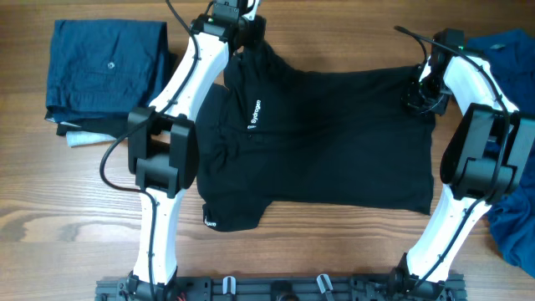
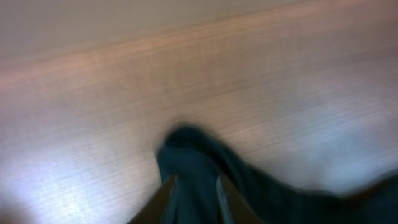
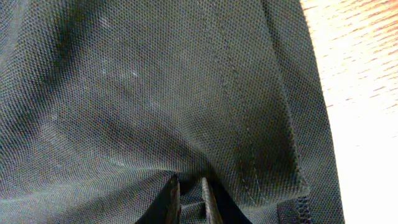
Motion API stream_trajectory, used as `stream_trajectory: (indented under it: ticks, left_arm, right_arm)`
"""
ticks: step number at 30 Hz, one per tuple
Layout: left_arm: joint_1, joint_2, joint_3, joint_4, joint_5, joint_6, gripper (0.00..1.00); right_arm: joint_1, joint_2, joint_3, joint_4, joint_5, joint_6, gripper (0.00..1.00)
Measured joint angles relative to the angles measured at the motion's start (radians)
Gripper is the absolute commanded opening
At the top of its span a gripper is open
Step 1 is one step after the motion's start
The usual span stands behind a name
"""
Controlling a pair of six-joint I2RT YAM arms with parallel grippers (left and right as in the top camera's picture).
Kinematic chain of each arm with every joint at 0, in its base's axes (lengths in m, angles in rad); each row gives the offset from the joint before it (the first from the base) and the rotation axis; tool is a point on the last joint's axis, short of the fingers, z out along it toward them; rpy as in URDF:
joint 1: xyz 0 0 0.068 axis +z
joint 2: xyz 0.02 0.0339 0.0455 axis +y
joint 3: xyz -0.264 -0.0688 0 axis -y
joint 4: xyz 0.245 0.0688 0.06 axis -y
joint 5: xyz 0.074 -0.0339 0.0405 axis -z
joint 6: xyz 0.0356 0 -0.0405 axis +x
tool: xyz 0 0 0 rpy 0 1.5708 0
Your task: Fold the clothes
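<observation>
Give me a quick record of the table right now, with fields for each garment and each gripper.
black shirt: spread across the table centre, white logo showing
left gripper: closed on the shirt's far edge, view blurred
right gripper: closed on shirt fabric beside a stitched hem
folded blue garment: far left corner, apart from the shirt
loose blue garment: right edge, partly behind the right arm
table: wood
</observation>
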State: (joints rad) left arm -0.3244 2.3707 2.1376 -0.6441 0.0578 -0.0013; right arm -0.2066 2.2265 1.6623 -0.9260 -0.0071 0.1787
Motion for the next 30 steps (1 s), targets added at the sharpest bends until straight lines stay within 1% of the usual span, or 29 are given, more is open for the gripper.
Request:
stream_trajectory:
  ticks: [1, 2, 3, 4, 7, 8, 9, 11, 14, 17, 19, 21, 22, 24, 28, 30]
  left_arm:
    - [-0.003, -0.002, 0.004, -0.062, 0.033, -0.035, 0.29]
    - [-0.009, -0.001, 0.005, -0.102, 0.063, -0.074, 0.34]
    - [-0.015, 0.000, 0.005, -0.143, 0.089, -0.101, 0.41]
    - [-0.022, 0.000, 0.005, -0.166, 0.106, -0.128, 0.46]
    - [-0.058, 0.002, 0.005, -0.180, 0.142, -0.189, 0.46]
    - [-0.071, 0.004, 0.005, -0.181, 0.150, -0.200, 0.51]
    - [-0.084, 0.006, 0.005, -0.186, 0.150, -0.221, 0.53]
    - [-0.114, 0.021, 0.005, -0.203, 0.136, -0.283, 0.70]
    - [-0.127, 0.046, 0.005, -0.206, 0.088, -0.369, 0.77]
    - [-0.117, 0.050, 0.005, -0.195, 0.058, -0.451, 0.77]
    - [-0.113, 0.051, 0.005, -0.166, 0.043, -0.484, 0.75]
    - [-0.112, 0.051, 0.005, -0.132, 0.036, -0.503, 0.74]
    - [-0.112, 0.054, 0.005, -0.115, 0.036, -0.510, 0.71]
    - [-0.114, 0.069, 0.005, -0.084, 0.036, -0.520, 0.68]
    - [-0.114, 0.147, 0.004, -0.042, 0.015, -0.558, 0.67]
    - [-0.114, 0.150, 0.005, -0.027, 0.011, -0.566, 0.67]
  right_arm:
    - [0.000, 0.000, 0.000, 0.000, 0.000, 0.000, 0.15]
    - [0.000, 0.000, 0.000, 0.001, 0.000, 0.000, 0.15]
    - [0.000, 0.000, 0.000, 0.001, 0.000, 0.000, 0.15]
    - [0.000, 0.000, 0.000, 0.001, 0.000, 0.000, 0.15]
    - [-0.002, 0.000, 0.000, 0.001, -0.007, 0.000, 0.15]
    - [-0.002, 0.000, 0.000, 0.001, -0.009, 0.000, 0.15]
    - [-0.003, 0.000, 0.000, 0.001, -0.011, 0.000, 0.15]
    - [-0.004, 0.000, 0.000, 0.000, -0.012, 0.000, 0.16]
    - [-0.004, 0.000, 0.000, 0.001, -0.015, 0.000, 0.17]
    - [-0.004, 0.000, 0.000, 0.002, -0.016, 0.000, 0.18]
    - [-0.004, 0.000, 0.000, 0.002, -0.018, 0.000, 0.18]
    - [-0.004, 0.000, 0.000, 0.002, -0.018, 0.000, 0.18]
    - [-0.004, 0.000, 0.000, 0.003, -0.018, 0.000, 0.17]
    - [-0.004, 0.000, 0.000, 0.003, -0.018, 0.000, 0.17]
    - [-0.004, 0.000, 0.000, 0.003, -0.018, 0.000, 0.18]
    - [-0.004, 0.000, 0.000, 0.003, -0.018, 0.000, 0.18]
